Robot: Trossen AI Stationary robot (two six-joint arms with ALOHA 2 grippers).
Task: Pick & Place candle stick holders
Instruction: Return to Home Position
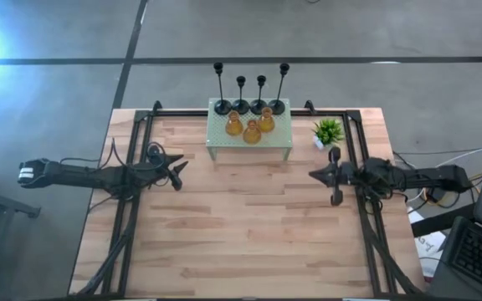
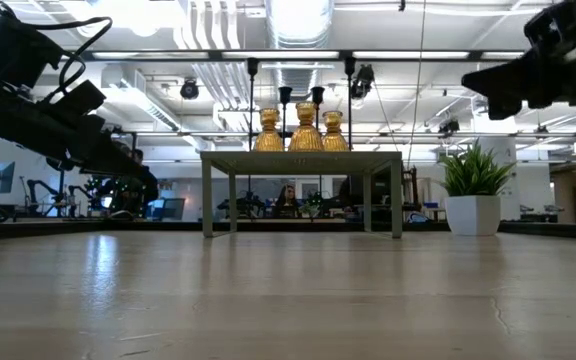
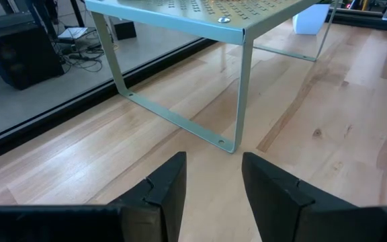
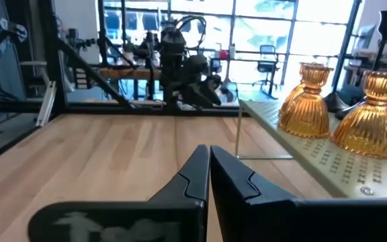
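Note:
Four black metal candle stick holders [image 1: 250, 105] stand in a row on their round bases along the far edge of a pale green perforated stand [image 1: 224, 144]. Three squat amber glass holders [image 1: 252, 130] stand on it in front of them; two of them show in the right wrist view [image 4: 306, 101]. My left gripper [image 1: 176, 170] is open and empty above the table, left of the stand and facing its leg [image 3: 242, 87]. My right gripper [image 1: 315, 175] is shut and empty above the table, right of the stand.
A small green potted plant [image 1: 328, 132] stands on the table right of the stand, just beyond my right gripper. A black rail frame [image 1: 354, 125] runs around the table's edges. Bare wood lies between the arms and toward the near edge.

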